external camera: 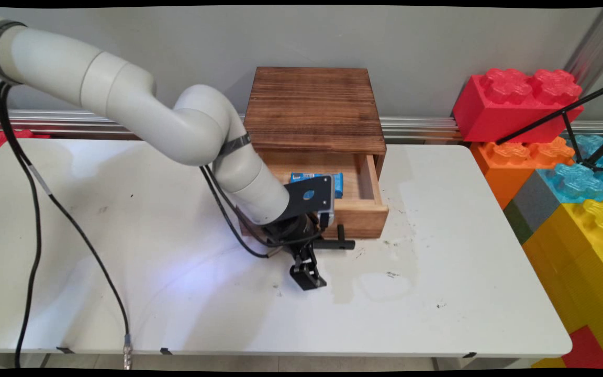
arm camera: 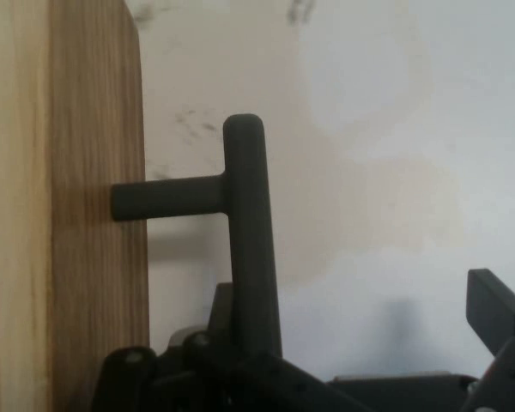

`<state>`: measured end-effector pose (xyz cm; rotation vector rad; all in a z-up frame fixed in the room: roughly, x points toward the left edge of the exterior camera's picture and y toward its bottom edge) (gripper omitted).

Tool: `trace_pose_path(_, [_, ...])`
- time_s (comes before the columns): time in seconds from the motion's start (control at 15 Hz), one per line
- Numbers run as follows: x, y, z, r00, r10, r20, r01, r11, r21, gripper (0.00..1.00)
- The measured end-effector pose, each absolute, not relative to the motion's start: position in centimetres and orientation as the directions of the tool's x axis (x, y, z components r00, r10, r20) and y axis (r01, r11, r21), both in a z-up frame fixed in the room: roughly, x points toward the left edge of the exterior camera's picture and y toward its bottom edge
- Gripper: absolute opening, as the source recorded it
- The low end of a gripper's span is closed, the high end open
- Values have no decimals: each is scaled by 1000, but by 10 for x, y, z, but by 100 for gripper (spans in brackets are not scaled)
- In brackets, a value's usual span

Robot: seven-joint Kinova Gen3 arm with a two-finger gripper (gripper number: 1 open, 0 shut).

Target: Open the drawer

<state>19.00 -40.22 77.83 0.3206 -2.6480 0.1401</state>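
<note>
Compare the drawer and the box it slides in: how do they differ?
The drawer is pale wood; the box is dark and streaky. The drawer sticks out toward the table's near side, open on top with a blue packet inside; the box's top is closed. The drawer carries a black handle; the box has none. Both are wooden.

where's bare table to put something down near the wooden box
Free: the white table right of the open drawer, and the wide stretch at its left end. Crowded: in front of the drawer, where the tool hangs by the black handle. The wooden box fills the back middle.
</note>
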Motion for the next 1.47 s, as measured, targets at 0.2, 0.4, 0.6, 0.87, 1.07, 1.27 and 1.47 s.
trace_pose_path(0.2, [187, -387, 781, -863, -202, 462, -243, 969, -31, 100])
trace_pose_path(0.4, [184, -370, 784, -863, -198, 464, -234, 972, -20, 100])
trace_pose_path(0.6, [181, -355, 785, -864, -195, 465, -225, 974, -9, 100])
trace_pose_path(0.87, [178, -340, 787, -864, -192, 466, -215, 977, 4, 100])
trace_pose_path(1.07, [175, -329, 789, -863, -183, 471, -202, 979, 11, 100])
trace_pose_path(1.27, [173, -321, 792, -861, -173, 477, -190, 982, 13, 100])
trace_pose_path(1.47, [173, -316, 795, -859, -167, 484, -185, 983, 11, 100])
